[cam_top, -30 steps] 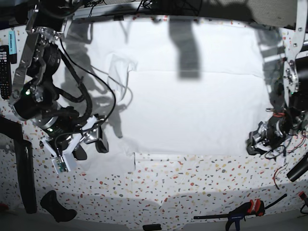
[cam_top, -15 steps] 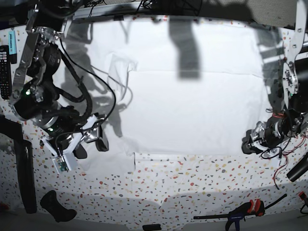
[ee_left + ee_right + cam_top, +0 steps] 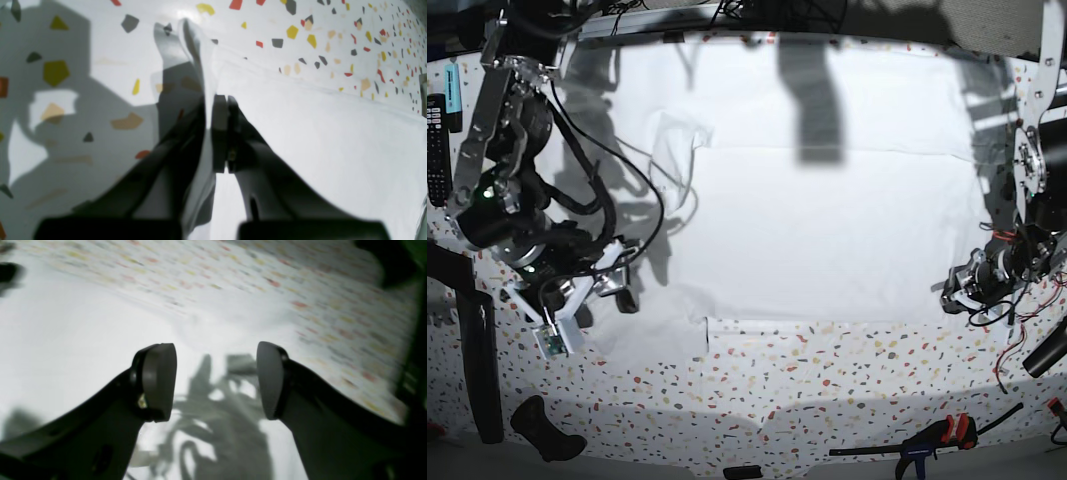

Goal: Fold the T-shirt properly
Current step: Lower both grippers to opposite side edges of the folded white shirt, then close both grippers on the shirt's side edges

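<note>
The T-shirt (image 3: 827,210) is lying spread flat over most of the tabletop (image 3: 827,390), its lower hem running between the two arms.

The left end effector (image 3: 220,100) is sitting at the shirt's edge with its fingers (image 3: 233,133) pressed together, pinching a thin fold of the T-shirt (image 3: 333,143). The pinched cloth is standing up in a narrow ridge just ahead of the tips, and the rest of the shirt is stretching away to that end effector's right. To its left the speckled tabletop (image 3: 110,56) is lying bare and partly in shadow. In the base view this end effector (image 3: 955,292) is resting low at the shirt's lower corner.

The right end effector (image 3: 217,380) is hanging with its two pads (image 3: 160,380) spread wide and nothing between them. White cloth (image 3: 83,333) is lying below and ahead of the pads, though the blur is making it hard to say whether they are touching it. In the base view it (image 3: 612,298) is hovering by the shirt's opposite lower corner.
</note>
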`<state>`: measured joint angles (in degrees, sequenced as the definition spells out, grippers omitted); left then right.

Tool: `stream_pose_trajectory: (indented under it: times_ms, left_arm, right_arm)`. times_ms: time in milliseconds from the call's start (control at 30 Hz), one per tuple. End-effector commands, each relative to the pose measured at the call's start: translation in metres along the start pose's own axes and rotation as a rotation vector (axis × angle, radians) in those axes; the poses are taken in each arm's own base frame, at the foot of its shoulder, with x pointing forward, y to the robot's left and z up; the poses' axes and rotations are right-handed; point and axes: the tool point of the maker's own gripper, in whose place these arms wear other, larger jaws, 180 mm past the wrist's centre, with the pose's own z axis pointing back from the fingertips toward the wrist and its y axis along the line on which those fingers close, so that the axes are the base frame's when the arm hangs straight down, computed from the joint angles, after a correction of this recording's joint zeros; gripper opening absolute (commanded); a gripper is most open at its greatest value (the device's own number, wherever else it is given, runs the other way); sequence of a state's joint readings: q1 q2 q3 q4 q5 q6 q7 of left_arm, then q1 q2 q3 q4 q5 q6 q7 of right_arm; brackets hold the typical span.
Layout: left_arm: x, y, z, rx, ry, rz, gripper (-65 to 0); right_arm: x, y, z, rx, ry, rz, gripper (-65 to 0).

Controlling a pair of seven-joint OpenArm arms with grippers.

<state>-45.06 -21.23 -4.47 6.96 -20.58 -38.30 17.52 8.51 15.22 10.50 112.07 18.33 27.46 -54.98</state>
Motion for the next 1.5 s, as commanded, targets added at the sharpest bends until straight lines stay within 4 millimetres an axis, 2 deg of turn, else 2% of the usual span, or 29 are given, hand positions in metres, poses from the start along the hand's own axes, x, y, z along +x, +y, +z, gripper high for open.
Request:
stream_pose_trajectory:
  times_ms: [0,233,433,533,633,800,933,1100,1233,1467]
  left_arm:
    - [0.026,-0.004,0.003,-0.01,-0.052,-0.012,-65.0]
    - [0.021,-0.004,0.003,-0.01,-0.027,-0.012,-65.0]
    - [0.022,-0.004,0.003,-0.01,-0.032,-0.012,-65.0]
    - [0.022,-0.004,0.003,-0.01,-0.031,-0.012,-65.0]
    - [0.022,-0.004,0.003,-0.01,-0.031,-0.012,-65.0]
    - [0.022,-0.004,0.003,-0.01,-0.032,-0.012,-65.0]
    - [0.023,-0.004,0.003,-0.01,-0.036,-0.012,-65.0]
    - [0.023,-0.004,0.003,-0.01,-0.035,-0.012,-65.0]
    - [0.023,-0.004,0.003,-0.01,-0.036,-0.012,-65.0]
    - [0.024,-0.004,0.003,-0.01,-0.041,-0.012,-65.0]
  right_arm:
    - [0.013,-0.014,-0.001,-0.049,-0.035,0.004,-27.8]
    - [-0.022,-0.059,-0.046,-0.098,0.146,-0.071,-27.8]
    - [-0.02,-0.11,-0.077,-0.122,0.236,-0.17,-27.8]
    - [-0.028,-0.123,-0.092,-0.106,0.313,-0.244,-27.8]
    - [-0.041,-0.118,-0.103,-0.041,0.396,-0.271,-27.8]
    - [-0.051,-0.089,-0.109,0.161,0.444,-0.156,-27.8]
    - [-0.073,-0.085,-0.106,0.155,0.581,0.033,-27.8]
    - [-0.092,-0.095,-0.112,0.078,0.653,0.378,-27.8]
    - [-0.095,-0.094,-0.122,0.047,0.652,0.62,-27.8]
    - [-0.087,-0.078,-0.14,0.064,0.556,0.891,-27.8]
